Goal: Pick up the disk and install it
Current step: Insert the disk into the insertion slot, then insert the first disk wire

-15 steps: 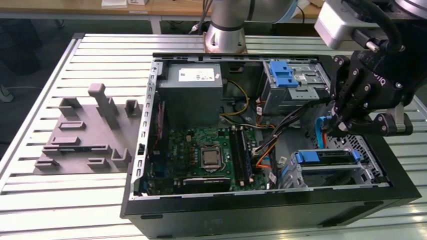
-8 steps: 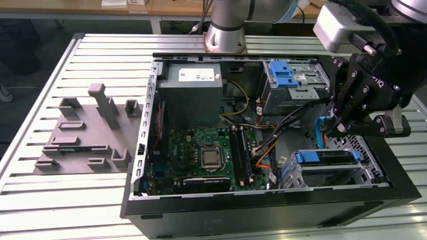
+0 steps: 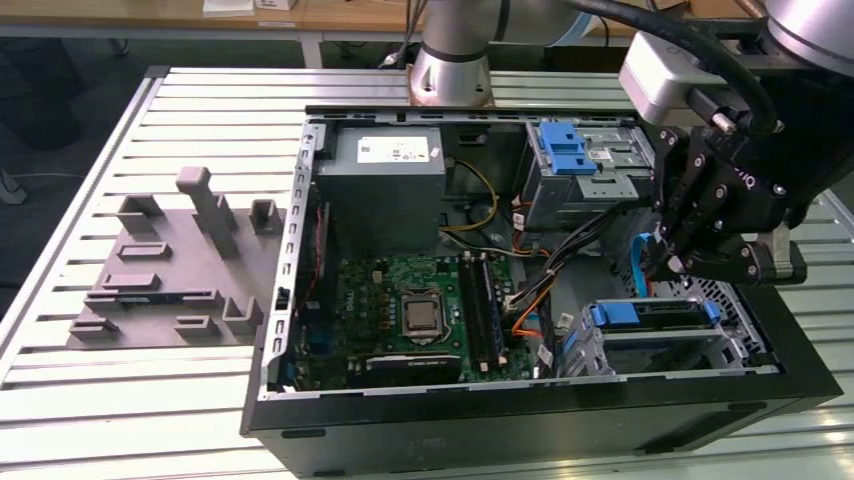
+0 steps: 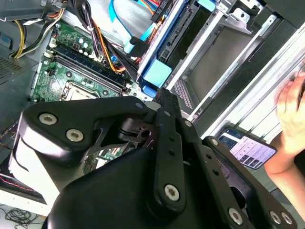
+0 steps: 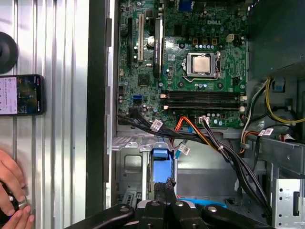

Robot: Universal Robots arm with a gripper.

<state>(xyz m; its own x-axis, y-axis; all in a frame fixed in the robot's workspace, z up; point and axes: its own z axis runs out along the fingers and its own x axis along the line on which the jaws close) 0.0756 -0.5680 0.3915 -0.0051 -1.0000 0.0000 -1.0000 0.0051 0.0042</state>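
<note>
Slatted aluminium table (image 3: 80, 400) carried an open black computer case (image 3: 534, 415), lying on its side with the inside facing up. On the exterior view's left of the case, close beside it, lay a grey moulded fixture (image 3: 160, 270) with upright posts. Inside the case a green motherboard (image 3: 400, 310) filled the near left part. A large grey metal box with a white sticker (image 3: 387, 165) sat at the far left, and a metal cage with a blue ribbed latch (image 3: 567, 150) stood at the far right.

The disk (image 3: 661, 314) stood on edge in the drive cage at the near right corner of the case, with its blue carrier end turned toward the motherboard. That blue end also showed in the first wrist view (image 5: 161, 157) and the second wrist view (image 4: 156, 75), where it sat between the metal walls of the cage beside a bundle of black, orange and blue cables (image 5: 200, 133).

The gripper (image 3: 681, 262) hung over that corner, just above the disk, and was seen in both wrist views (image 5: 164, 186) (image 4: 164, 98) close to the blue carrier end. It was pressed together, not pinching the carrier.

On the table outside the case wall lay a phone (image 5: 21, 94) with its screen lit, and near it rested a person's hand (image 5: 12, 200)
</note>
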